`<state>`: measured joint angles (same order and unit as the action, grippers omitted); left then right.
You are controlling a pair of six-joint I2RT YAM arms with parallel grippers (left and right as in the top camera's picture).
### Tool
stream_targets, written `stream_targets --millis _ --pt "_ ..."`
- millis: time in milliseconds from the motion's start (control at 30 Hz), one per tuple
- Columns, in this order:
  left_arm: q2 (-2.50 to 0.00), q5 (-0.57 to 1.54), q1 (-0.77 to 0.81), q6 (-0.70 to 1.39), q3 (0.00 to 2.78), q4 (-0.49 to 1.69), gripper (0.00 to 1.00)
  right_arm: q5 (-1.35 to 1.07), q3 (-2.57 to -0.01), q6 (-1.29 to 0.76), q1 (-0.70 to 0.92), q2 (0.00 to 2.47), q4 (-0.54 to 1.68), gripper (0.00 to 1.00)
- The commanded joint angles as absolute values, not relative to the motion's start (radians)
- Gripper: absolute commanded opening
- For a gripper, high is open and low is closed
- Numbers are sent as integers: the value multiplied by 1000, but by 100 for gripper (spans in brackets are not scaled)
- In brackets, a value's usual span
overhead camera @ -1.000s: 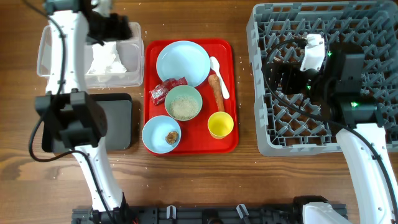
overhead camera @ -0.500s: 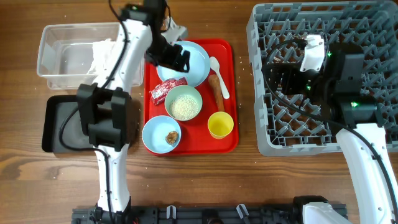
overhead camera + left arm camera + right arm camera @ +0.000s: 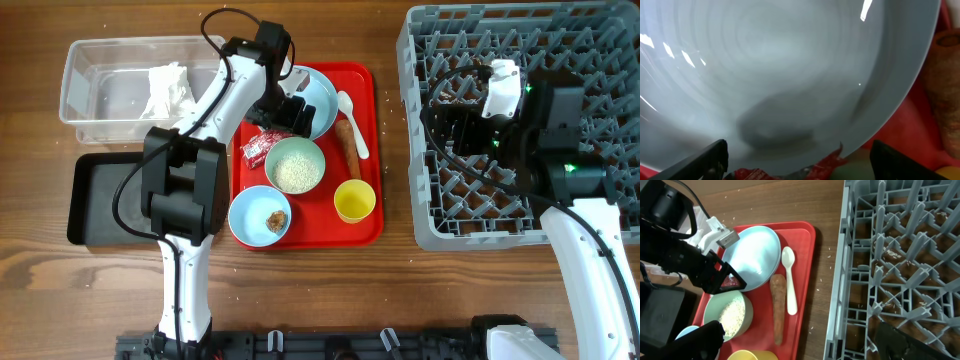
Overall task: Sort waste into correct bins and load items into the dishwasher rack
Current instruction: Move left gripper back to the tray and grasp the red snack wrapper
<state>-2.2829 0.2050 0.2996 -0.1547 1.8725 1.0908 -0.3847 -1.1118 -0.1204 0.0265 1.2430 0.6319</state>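
On the red tray (image 3: 372, 225), the red wrapper (image 3: 266, 147) is lying crumpled between the rim of the pale blue plate (image 3: 318, 92) and the green bowl (image 3: 295, 166), which is holding rice (image 3: 294, 172). The left claw (image 3: 291, 111) is hanging over the plate's near-left edge, just beside the wrapper. In the left wrist view the plate (image 3: 790, 65) is filling the frame, and the wrapper (image 3: 827, 162) is peeking out under its rim, low between the two fingers. Those fingers are standing wide apart, gripping nothing; whether they are touching the plate cannot be told. A carrot stick (image 3: 348, 148) and a white spoon (image 3: 352, 120) are lying side by side right of the plate, with the yellow cup (image 3: 354, 201) just below them. The blue bowl (image 3: 250, 215) is carrying a brown lump (image 3: 275, 219). Left of the tray, the clear tub (image 3: 100, 95) is holding the napkin (image 3: 166, 88), and the black tray (image 3: 105, 195) is sitting below it on the bench (image 3: 350, 290). The right claw (image 3: 452, 125) is hovering over the rack (image 3: 590, 50), spread wide and empty.
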Motion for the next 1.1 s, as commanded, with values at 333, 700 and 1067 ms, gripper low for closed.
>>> stream_targets --millis 333,700,1067 --pt "-2274 188 299 -146 1863 1080 21 -389 -1131 -134 25 1253 640 100" --pt "-2270 162 279 -145 1907 1118 4 -381 -1131 -133 25 1253 640 100" --pt "-2179 163 206 -96 2189 1241 4 -381 -1131 -133 25 1253 636 100"
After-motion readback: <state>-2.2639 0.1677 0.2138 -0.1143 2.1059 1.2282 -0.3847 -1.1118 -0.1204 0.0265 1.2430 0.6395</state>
